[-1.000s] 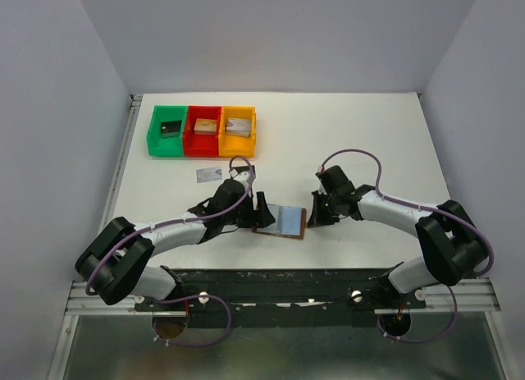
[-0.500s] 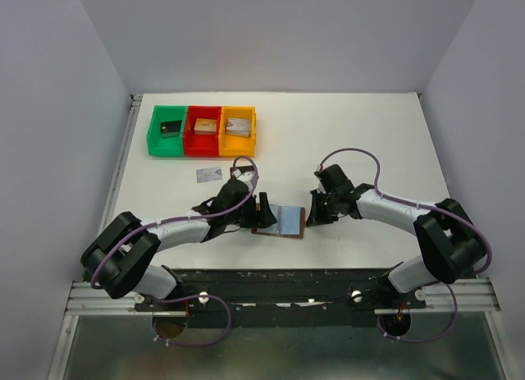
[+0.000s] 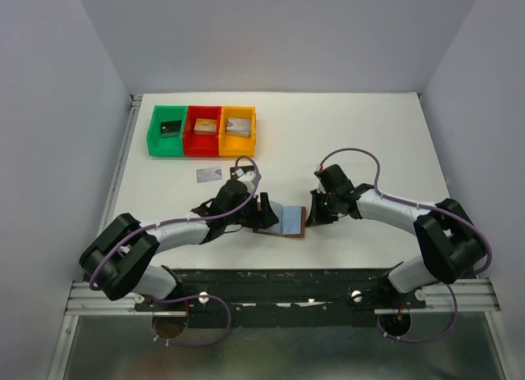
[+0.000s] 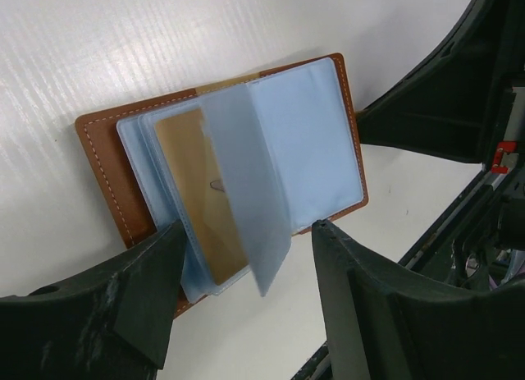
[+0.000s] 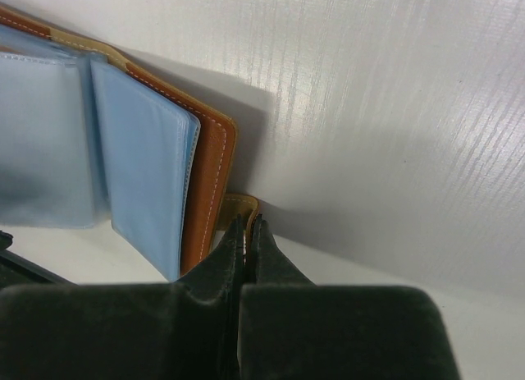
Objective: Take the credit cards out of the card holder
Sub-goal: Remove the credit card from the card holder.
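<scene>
**A:** Upper left of the top view?

**B:** Three glossy plastic trays touching in a row: green tray (image 3: 153, 132), red tray (image 3: 203, 147), orange tray (image 3: 238, 147). Each holds one small thick block: black block (image 3: 171, 128), tan block (image 3: 204, 125), grey block (image 3: 237, 125). Just below the row, a thin silvery card (image 3: 209, 174) lies flat on the white table (image 3: 369, 142).

**A:** Card holder?

**B:** Centre of the frame, between the two arms. The card holder (image 3: 287, 222) lies open and flat. Close up, it is smooth brown leather (image 4: 107, 167) with pale stitching and rounded corners. It holds a stack of translucent light blue sleeves (image 4: 312, 142). One leaf (image 4: 246, 191) stands tilted up from the stack. A gold-tan card (image 4: 193, 183) sits in the sleeve under it.

**A:** Left gripper?

**B:** The left gripper (image 3: 264, 211) is at the holder's left edge. Its matte black fingers are spread wide (image 4: 246, 236), with the raised leaf between them. I cannot tell whether they touch it.

**A:** Right gripper?

**B:** The right gripper (image 3: 312, 214) is at the holder's right edge. Its fingers are pressed together (image 5: 246, 228), and their tips pinch the small tan snap tab (image 5: 239, 204) that juts from the leather cover (image 5: 209, 183).
</scene>
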### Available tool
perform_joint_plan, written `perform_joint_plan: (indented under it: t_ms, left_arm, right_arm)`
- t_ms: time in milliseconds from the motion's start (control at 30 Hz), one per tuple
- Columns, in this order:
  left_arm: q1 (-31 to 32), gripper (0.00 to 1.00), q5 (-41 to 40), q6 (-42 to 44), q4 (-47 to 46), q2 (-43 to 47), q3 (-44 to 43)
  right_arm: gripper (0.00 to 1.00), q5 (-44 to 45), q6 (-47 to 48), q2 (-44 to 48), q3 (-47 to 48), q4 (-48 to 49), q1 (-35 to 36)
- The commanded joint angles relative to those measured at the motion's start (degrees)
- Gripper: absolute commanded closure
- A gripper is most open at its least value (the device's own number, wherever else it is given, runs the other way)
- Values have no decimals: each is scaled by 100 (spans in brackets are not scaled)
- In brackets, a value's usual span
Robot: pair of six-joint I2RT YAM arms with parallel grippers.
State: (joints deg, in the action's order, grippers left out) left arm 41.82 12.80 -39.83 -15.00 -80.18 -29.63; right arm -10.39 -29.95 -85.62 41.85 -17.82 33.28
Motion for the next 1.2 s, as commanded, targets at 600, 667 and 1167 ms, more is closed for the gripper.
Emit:
perform_joint_plan:
  t_ms: [600, 667, 1167]
  left_arm:
    - [151, 30, 100, 204, -169, 188, -16]
    - [221, 30, 161, 292, -126, 117, -130]
    - [388, 26, 91, 450, 112, -59, -395]
  right_arm:
    - [100, -77, 78, -103, 131, 51, 21]
    - [99, -94, 78, -121, 140, 68, 21]
    - [100, -42, 121, -112, 184, -19, 21]
